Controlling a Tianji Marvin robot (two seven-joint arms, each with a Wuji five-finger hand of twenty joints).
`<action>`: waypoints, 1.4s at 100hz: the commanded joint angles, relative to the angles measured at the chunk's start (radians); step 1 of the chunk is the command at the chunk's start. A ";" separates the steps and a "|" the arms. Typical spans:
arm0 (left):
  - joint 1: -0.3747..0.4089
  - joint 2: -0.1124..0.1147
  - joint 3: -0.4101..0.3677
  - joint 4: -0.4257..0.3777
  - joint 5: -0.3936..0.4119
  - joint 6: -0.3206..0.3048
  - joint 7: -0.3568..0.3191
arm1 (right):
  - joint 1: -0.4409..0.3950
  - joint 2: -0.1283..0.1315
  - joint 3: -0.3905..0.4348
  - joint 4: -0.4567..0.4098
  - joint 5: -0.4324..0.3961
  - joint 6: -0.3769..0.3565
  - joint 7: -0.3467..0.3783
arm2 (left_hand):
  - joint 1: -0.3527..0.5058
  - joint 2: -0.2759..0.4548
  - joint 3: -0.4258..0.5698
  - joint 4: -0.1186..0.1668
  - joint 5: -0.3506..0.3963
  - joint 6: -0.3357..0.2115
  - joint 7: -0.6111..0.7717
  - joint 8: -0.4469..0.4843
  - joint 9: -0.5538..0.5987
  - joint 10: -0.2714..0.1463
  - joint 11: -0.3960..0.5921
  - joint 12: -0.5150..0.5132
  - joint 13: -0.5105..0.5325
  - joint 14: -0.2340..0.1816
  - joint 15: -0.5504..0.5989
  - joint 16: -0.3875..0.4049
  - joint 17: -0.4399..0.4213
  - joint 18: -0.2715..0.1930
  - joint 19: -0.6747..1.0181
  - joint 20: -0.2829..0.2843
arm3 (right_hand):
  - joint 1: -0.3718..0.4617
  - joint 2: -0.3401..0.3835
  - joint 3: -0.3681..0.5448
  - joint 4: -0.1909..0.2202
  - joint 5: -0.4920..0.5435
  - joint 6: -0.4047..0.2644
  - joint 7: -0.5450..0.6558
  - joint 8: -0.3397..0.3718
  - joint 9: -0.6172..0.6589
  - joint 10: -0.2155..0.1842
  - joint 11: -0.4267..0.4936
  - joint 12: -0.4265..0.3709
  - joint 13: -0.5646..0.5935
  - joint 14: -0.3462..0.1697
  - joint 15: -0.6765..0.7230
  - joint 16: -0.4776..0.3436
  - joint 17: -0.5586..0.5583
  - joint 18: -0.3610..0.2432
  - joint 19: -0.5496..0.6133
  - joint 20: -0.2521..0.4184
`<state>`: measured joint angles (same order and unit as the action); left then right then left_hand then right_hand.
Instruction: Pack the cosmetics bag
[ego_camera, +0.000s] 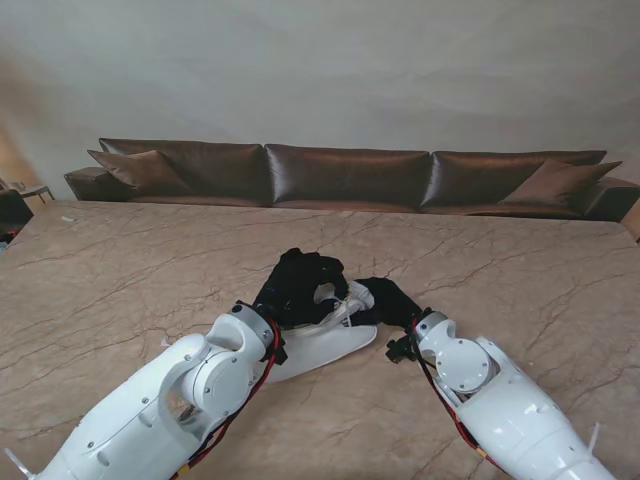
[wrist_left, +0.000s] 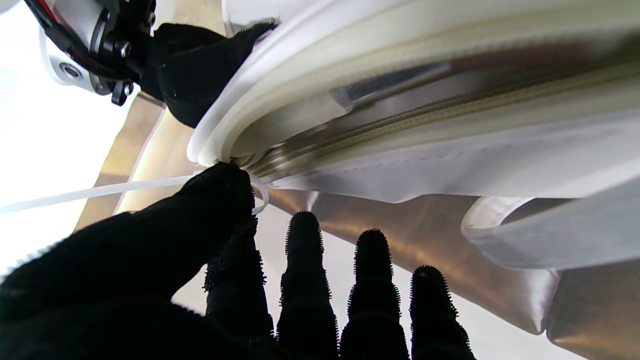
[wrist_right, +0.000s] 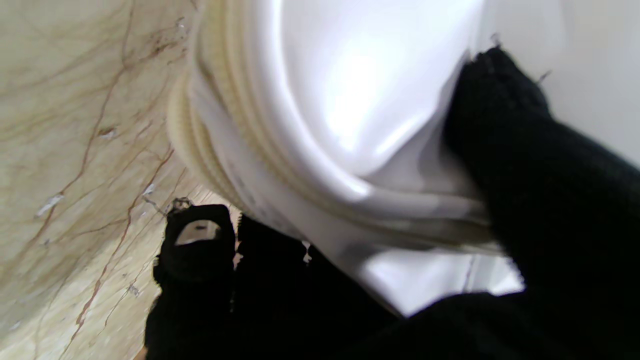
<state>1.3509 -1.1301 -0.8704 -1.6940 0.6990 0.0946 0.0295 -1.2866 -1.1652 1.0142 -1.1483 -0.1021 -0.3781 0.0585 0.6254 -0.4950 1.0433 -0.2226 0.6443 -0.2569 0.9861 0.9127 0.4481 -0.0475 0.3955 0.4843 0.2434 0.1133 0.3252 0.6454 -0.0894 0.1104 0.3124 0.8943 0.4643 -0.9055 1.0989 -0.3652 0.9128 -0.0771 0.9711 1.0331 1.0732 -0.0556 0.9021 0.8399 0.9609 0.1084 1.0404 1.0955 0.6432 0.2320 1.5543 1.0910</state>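
Held up on edge over the veined marble tabletop (ego_camera: 120, 270): white soft zippered cosmetics bag (ego_camera: 322, 346). Pinching its zipper end between thumb and forefinger, black-gloved left hand (wrist_left: 220, 260); clamping its rim, black-gloved right hand (wrist_right: 525, 210). Risking a slipped pinch (slick fabric), tugging the bag askew.

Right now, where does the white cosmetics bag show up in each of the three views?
Stand view: white cosmetics bag is held up over table centre, between both hands.
Left wrist view: its zipper edge fills the frame; the left robot hand pinches its end.
Right wrist view: its rounded end is gripped by the right robot hand.
Shared landmark: marble table.
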 joint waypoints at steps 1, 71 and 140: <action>0.013 0.010 -0.013 -0.012 -0.008 -0.010 -0.023 | -0.009 -0.006 -0.002 -0.003 -0.004 0.005 0.002 | -0.030 -0.026 0.079 0.024 0.074 -0.072 0.067 0.060 0.010 -0.037 0.002 0.013 -0.035 -0.034 -0.005 0.011 -0.018 -0.038 -0.043 0.024 | 0.417 0.378 0.202 0.144 0.178 -0.367 0.156 0.026 0.081 -0.052 0.112 0.020 0.094 0.033 0.121 0.032 0.005 0.008 0.039 -0.006; -0.018 0.040 -0.055 0.007 -0.137 -0.136 -0.193 | -0.010 -0.005 0.000 -0.004 0.006 0.016 0.016 | -0.203 -0.009 0.164 0.144 0.000 -0.002 0.111 0.026 -0.068 -0.027 -0.053 0.030 -0.127 -0.064 -0.093 0.005 0.018 -0.039 -0.178 -0.279 | 0.421 0.379 0.200 0.148 0.175 -0.363 0.162 0.030 0.078 -0.044 0.123 0.029 0.092 0.038 0.141 0.044 0.005 0.009 0.048 -0.003; -0.080 0.043 -0.003 0.053 -0.093 -0.197 -0.199 | -0.005 -0.007 -0.003 0.006 -0.003 0.003 0.001 | -0.150 0.128 -0.140 0.045 0.078 -0.096 0.087 0.081 -0.052 -0.038 -0.032 0.028 -0.094 -0.052 -0.060 0.017 0.009 -0.037 -0.140 -0.229 | 0.420 0.375 0.208 0.149 0.182 -0.363 0.162 0.028 0.083 -0.046 0.129 0.026 0.097 0.036 0.147 0.041 0.010 0.007 0.050 -0.005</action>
<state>1.2639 -1.0799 -0.8718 -1.6526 0.6127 -0.0859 -0.1836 -1.2864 -1.1674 1.0129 -1.1402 -0.0983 -0.3777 0.0587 0.4543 -0.3948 0.8882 -0.1428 0.6568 -0.2049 1.1125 1.0373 0.3722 -0.0567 0.3616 0.5143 0.1454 0.0745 0.2582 0.6564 -0.0715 0.1007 0.1703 0.6455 0.4643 -0.9070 1.0989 -0.3642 0.9262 -0.1131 0.9815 1.0345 1.0813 -0.0600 0.9228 0.8421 0.9609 0.1084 1.0616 1.1013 0.6435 0.2337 1.5647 1.0909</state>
